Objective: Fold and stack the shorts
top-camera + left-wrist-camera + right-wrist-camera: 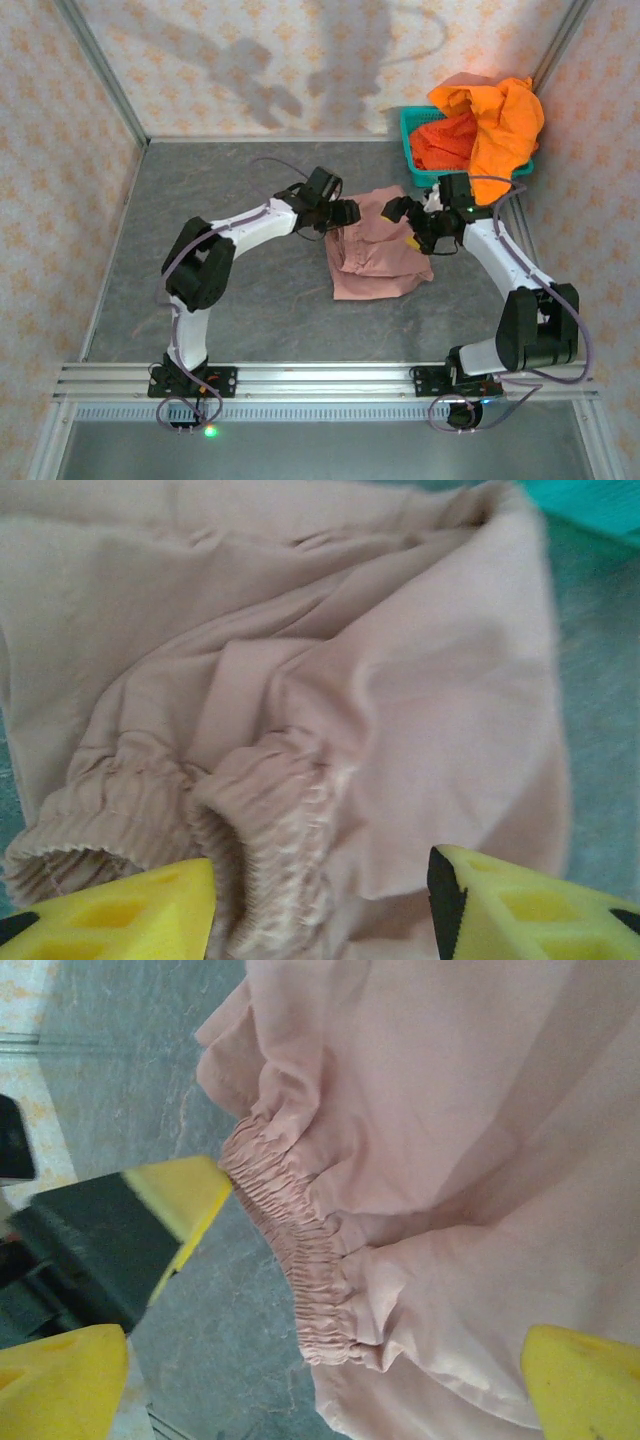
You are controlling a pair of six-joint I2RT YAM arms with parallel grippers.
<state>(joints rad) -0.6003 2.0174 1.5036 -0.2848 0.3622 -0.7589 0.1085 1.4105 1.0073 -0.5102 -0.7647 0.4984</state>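
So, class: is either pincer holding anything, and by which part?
Nothing is held: left pincer stands open at the elastic waistband and right pincer over the right side of the dusty pink cloth shorts.

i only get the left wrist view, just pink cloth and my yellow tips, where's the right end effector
Observer: The right end effector is at the far right corner of the pink shorts, opposite the left end effector.
Operator: is it gripping
Observer: No, its fingers stand wide apart, the elastic waistband seen between them.
Operator: any more shorts to fold
Observer: Orange shorts are heaped in and over the teal basket at the far right.
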